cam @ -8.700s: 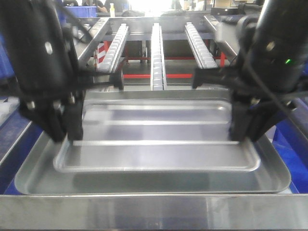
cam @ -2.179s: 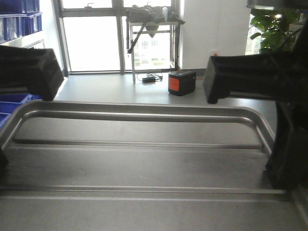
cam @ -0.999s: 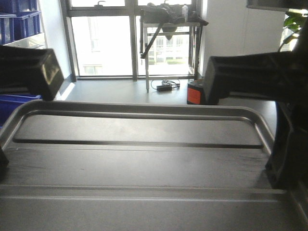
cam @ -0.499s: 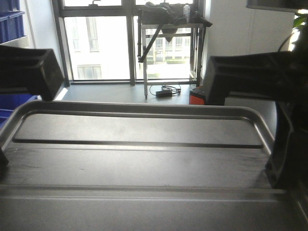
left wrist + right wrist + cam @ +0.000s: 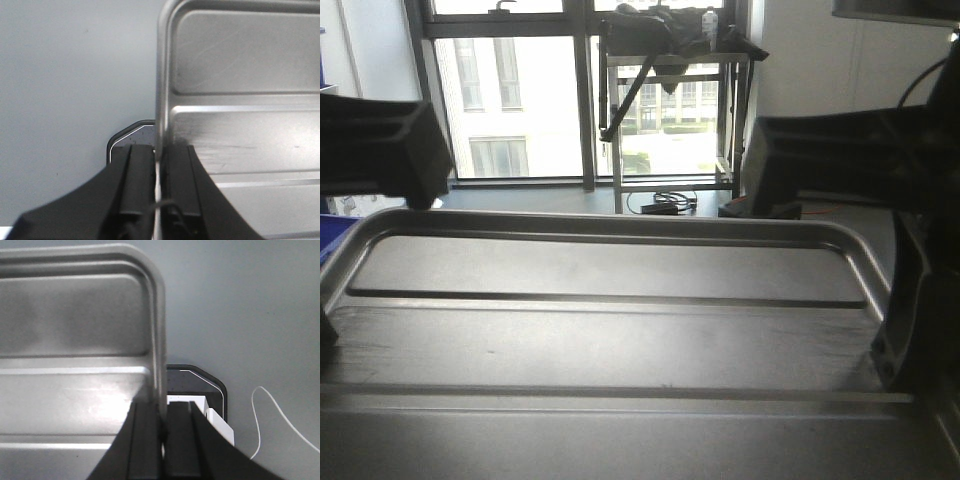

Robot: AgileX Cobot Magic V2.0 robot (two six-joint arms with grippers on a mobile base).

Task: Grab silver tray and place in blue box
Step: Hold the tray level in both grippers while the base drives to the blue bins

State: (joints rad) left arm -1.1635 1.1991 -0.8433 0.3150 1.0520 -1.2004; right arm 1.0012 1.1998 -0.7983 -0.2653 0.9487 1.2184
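The silver tray [image 5: 610, 340] fills the lower front view, held level in the air with its ribs running left to right. My left gripper [image 5: 159, 150] is shut on the tray's left rim [image 5: 161, 75], one finger outside and one inside. On the opposite side, my right gripper [image 5: 162, 410] is shut on the right rim [image 5: 159, 315] in the same way. Both arms' black bodies [image 5: 380, 150] [image 5: 840, 160] stand above the tray's far corners. The blue box is almost out of view.
Beyond the tray are tall windows [image 5: 510, 100], a metal stand [image 5: 670, 60], floor cables [image 5: 665, 203] and grey floor. A blue sliver [image 5: 328, 225] shows at the left edge. Below the wrists are a dark base corner [image 5: 130, 132], a white block [image 5: 215, 420] and a white cable [image 5: 265, 420].
The room behind has spread outward a little, so the view has moved closer; the orange box has passed behind the right arm. Both grippers keep the same hold on the tray.
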